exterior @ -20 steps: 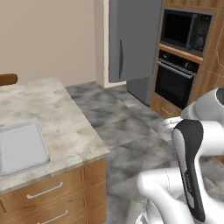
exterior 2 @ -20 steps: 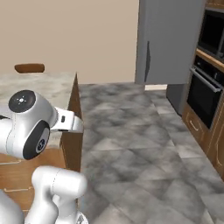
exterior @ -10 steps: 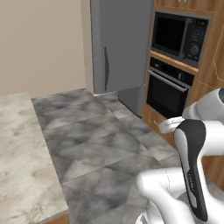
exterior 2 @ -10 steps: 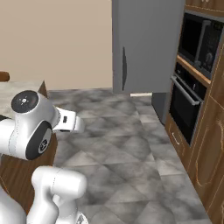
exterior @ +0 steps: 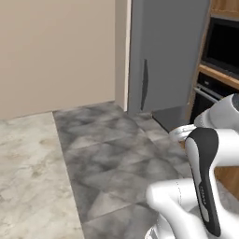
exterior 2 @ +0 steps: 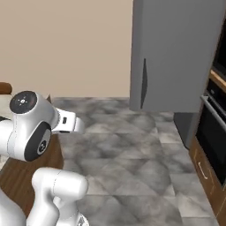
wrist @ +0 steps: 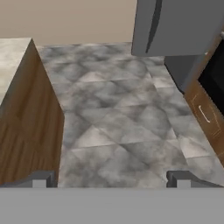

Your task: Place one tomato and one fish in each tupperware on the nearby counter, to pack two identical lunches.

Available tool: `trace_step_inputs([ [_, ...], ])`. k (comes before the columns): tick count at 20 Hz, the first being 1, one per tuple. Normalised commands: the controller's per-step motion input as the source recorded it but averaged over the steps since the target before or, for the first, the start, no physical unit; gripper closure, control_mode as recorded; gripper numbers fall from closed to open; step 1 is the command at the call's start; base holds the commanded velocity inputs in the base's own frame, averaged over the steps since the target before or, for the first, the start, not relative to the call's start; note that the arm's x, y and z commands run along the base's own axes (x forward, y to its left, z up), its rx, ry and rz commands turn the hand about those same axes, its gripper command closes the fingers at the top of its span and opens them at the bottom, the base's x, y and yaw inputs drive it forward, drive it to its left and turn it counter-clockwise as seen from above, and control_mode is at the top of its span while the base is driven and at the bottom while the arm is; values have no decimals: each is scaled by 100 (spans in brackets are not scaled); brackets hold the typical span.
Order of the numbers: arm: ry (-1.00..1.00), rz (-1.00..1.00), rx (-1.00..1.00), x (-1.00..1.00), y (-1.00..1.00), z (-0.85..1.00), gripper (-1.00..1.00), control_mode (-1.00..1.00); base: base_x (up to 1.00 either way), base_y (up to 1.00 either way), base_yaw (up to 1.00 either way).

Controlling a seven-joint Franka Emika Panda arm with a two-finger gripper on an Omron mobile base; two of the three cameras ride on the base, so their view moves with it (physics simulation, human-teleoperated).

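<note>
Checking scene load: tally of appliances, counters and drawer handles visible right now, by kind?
Fridge: 1
Wall oven: 1
Microwave: 1
Counter: 1
Drawer handle: 1
Total: 5

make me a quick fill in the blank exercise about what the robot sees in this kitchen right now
1. The tall grey fridge stands against the ____ wall.
2. The floor is tiled in mottled ____.
3. In the hand view the gripper has its jaws ____, with nothing between them.
4. The counter has a marbled ____ top.

Missing words: beige; grey; open; stone
</note>
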Motion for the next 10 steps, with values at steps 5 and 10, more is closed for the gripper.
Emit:
trace_step_inputs([
  [5, 0, 0, 0, 0, 0, 0, -100, 100, 100, 28, 26],
  [10, 0, 0, 0, 0, 0, 0, -100, 100, 100, 11, 11],
])
